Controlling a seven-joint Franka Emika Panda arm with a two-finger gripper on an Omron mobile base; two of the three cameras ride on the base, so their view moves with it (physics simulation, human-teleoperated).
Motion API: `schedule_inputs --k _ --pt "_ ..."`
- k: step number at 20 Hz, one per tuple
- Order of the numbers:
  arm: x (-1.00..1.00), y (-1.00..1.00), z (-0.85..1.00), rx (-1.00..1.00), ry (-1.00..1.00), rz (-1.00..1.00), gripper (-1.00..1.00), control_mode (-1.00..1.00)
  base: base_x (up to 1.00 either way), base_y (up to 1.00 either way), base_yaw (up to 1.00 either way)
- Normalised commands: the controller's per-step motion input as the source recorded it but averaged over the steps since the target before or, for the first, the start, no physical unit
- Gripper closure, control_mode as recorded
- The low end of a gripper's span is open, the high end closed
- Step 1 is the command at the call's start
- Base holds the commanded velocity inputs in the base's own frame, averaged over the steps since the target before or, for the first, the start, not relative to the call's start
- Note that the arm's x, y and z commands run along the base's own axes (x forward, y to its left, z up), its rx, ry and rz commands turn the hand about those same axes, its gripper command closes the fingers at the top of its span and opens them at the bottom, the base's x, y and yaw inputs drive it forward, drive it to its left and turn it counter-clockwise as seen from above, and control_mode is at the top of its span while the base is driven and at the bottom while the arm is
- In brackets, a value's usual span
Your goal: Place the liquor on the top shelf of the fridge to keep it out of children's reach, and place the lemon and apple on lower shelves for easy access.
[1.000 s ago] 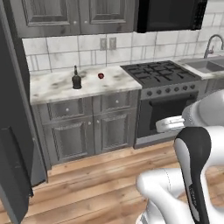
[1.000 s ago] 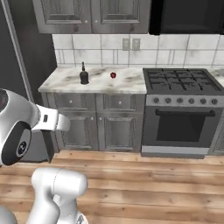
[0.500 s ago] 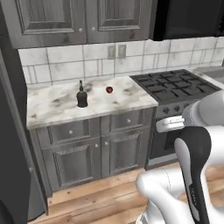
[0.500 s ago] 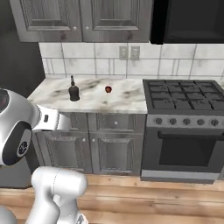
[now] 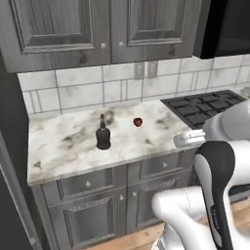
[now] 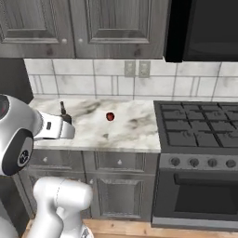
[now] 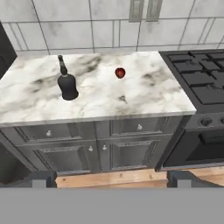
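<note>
The liquor (image 5: pixel 102 138) is a small dark bottle standing upright on the marble counter (image 5: pixel 63 149). It also stands at the counter's left in the hand view (image 7: pixel 67 85) and is half hidden behind my arm in the right base view (image 6: pixel 65 116). The apple (image 5: pixel 137 122) (image 6: pixel 110 116) (image 7: pixel 120 72), a small red ball, lies to its right, nearer the tiled wall. My gripper (image 7: pixel 111 180) is open and empty, held back from the counter's front edge, above the floor. The fridge's dark side (image 5: pixel 10 161) rises at the left. The lemon, the top shelf and the lower shelves are out of view.
A black gas stove (image 6: pixel 200 126) (image 7: pixel 199 81) adjoins the counter on the right. Grey wood-grain cupboards hang above (image 5: pixel 102 29) and stand below (image 7: pixel 96 151) the counter. A black appliance (image 6: pixel 204 28) hangs over the stove. Wooden floor (image 7: pixel 111 178) lies in front.
The whole picture has shifted: the base has driven closer to the counter, so the bottle and the apple look larger. Neither of them has moved, and the gripper stays open.
</note>
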Motion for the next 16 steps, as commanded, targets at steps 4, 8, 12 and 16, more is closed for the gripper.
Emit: schedule_inputs --k 4,8,12,16 --pt "0.0 0.0 0.0 0.0 0.0 0.0 -1.0 1.0 0.97 -0.22 0.0" --pt "0.0 0.0 0.0 0.0 0.0 0.0 -1.0 1.0 0.76 -0.26 0.0" --pt "0.13 -0.09 -0.05 0.01 0.0 0.0 -1.0 -1.0 0.42 -0.22 0.0" --pt "0.44 -0.35 -0.19 0.01 0.04 0.0 -1.0 -1.0 0.0 0.0 0.0"
